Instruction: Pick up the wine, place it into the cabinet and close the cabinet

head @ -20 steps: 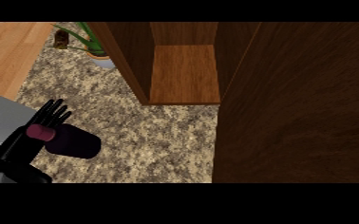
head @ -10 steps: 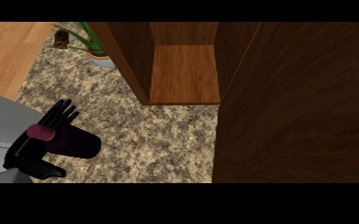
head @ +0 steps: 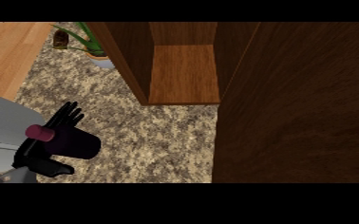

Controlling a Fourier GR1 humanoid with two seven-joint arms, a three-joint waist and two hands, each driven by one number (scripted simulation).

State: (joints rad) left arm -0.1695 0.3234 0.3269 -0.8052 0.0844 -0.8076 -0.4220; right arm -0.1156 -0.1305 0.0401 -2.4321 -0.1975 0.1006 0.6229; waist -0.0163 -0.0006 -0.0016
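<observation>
The wine bottle (head: 70,143) is dark with a maroon cap and stands upright at the lower left, cap toward the left. My left hand (head: 43,157) is open around it, fingers (head: 64,116) reaching up behind the bottle and the thumb below it. The cabinet (head: 184,73) stands open up and to the right of the hand, showing a bare wooden shelf. Its dark door (head: 288,109) is swung out and fills the right side. My right hand does not show.
A potted green plant (head: 89,45) stands left of the cabinet at the back. The speckled stone counter (head: 157,140) spreads between the hand and the cabinet. A light wooden surface (head: 20,47) borders the counter at the upper left.
My left hand, but not the bottle, has shifted slightly to the right and toward the cabinet. The cabinet and its door have not moved.
</observation>
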